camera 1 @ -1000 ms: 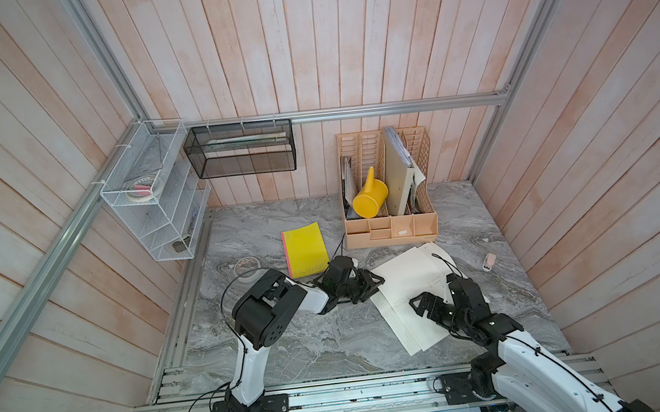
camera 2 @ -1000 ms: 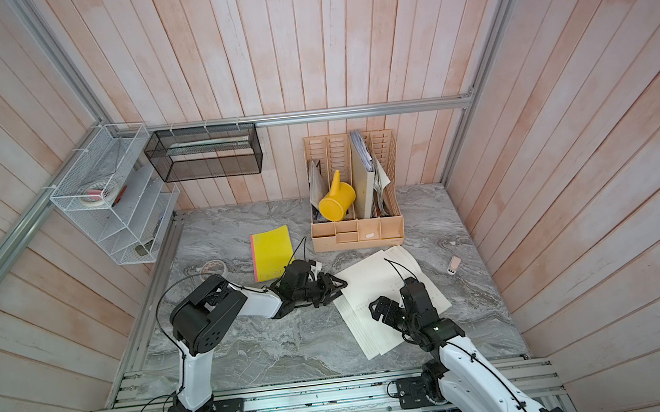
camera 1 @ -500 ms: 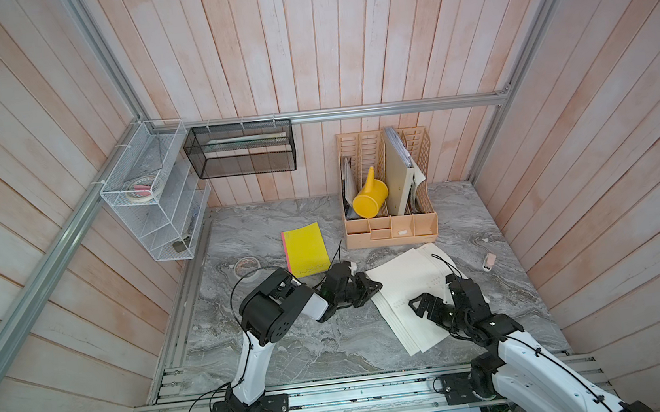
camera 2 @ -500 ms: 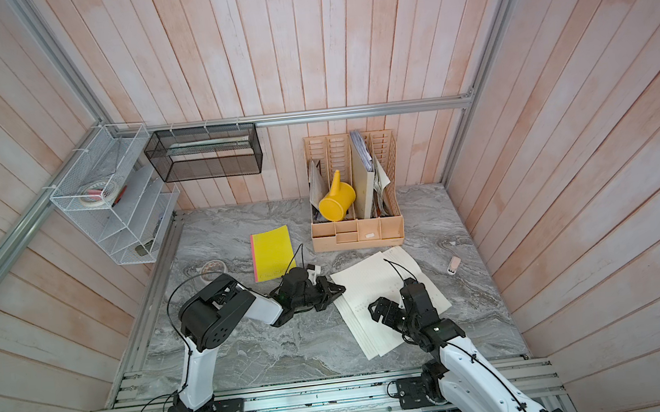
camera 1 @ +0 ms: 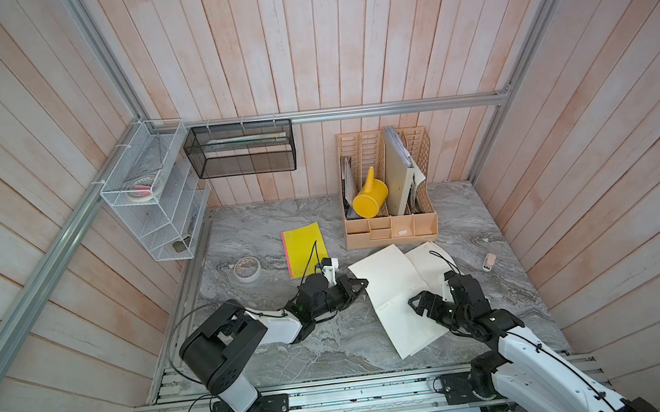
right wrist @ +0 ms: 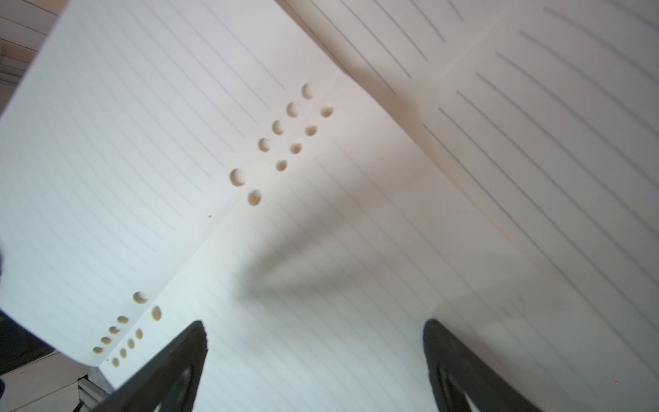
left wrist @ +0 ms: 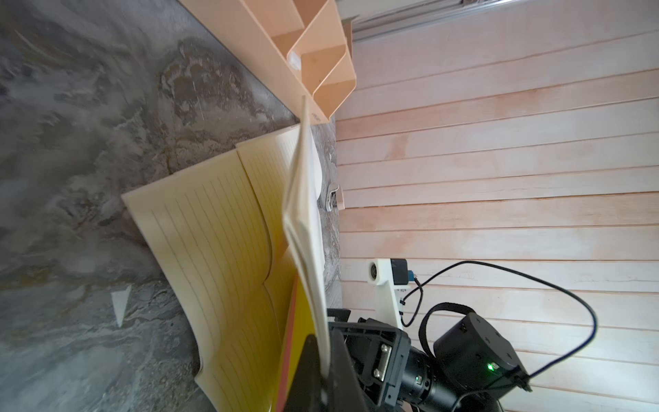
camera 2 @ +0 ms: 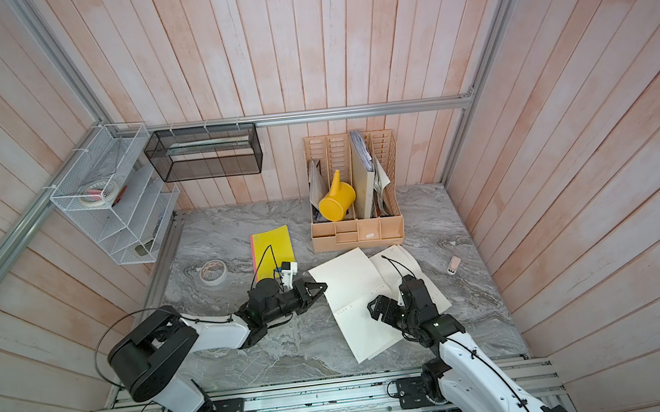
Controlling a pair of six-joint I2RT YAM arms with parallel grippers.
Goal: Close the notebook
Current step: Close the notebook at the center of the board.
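One open notebook (camera 1: 394,291) lies on the marble table (camera 1: 293,355); the right gripper (camera 1: 432,294) is spread wide over its pages, and the left gripper (camera 1: 362,283) is pinched tight on the edge of its lifted leaves. Beyond lie one yellow pad (camera 1: 305,248), one tape roll (camera 1: 247,268) and one organiser (camera 1: 390,226) holding one yellow jug (camera 1: 369,201).

Matt lined paper notebook (camera 1: 394,287) on smooth marbled tabletop (camera 1: 264,230) (walls (camera 1: 305,52) pale wood).

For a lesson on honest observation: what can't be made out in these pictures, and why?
- Left gripper far finger: left wrist view, the gripped notebook pages hide it.
- Whether the right gripper touches the page: right wrist view, blurred, fingers cut by the edge.
- Pink item on the table: both top views, too small.
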